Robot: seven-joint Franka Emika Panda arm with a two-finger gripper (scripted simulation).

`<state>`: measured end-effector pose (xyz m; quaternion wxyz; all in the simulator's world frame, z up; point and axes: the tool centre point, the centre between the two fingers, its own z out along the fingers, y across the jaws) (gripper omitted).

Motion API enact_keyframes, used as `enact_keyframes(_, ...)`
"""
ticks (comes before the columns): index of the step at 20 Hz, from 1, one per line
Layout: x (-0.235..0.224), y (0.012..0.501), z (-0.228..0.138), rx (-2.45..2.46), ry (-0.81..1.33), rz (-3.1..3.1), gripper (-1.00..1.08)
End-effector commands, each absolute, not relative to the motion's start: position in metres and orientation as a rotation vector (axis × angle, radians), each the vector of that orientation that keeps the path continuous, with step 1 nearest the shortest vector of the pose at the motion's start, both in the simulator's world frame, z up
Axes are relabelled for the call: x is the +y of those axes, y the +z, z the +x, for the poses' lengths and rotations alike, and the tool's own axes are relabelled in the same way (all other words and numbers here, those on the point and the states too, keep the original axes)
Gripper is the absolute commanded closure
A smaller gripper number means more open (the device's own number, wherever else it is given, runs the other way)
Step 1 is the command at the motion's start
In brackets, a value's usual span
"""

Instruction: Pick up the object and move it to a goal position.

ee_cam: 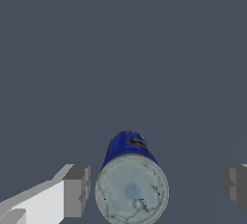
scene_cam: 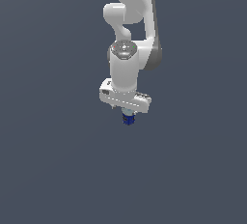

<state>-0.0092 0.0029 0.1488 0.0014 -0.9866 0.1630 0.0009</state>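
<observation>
In the wrist view the blue can (ee_cam: 131, 179) stands upright with its pale, round top facing the camera, between the two grey fingers (ee_cam: 77, 190) of the gripper (ee_cam: 157, 189) – the jaws are spread, one finger just beside the can, the other well apart from it. The exterior view shows the white arm (scene_cam: 126, 63) reaching straight down, the can (scene_cam: 128, 118) just under its hand on the plain grey surface (scene_cam: 53, 160)
</observation>
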Motion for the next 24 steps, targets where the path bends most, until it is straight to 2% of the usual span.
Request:
enact_keyframes(1, 0.007, 0.145, -0.014, 0.605, 0.003, -3.080, -0.92)
enact_keyframes(13, 0.022, 0.131, -0.035, 1.028, 0.002, -2.968, -0.92)
enact_keyframes(24, 0.028, 0.125, -0.044, 1.204, 0.000, -2.902, -0.92)
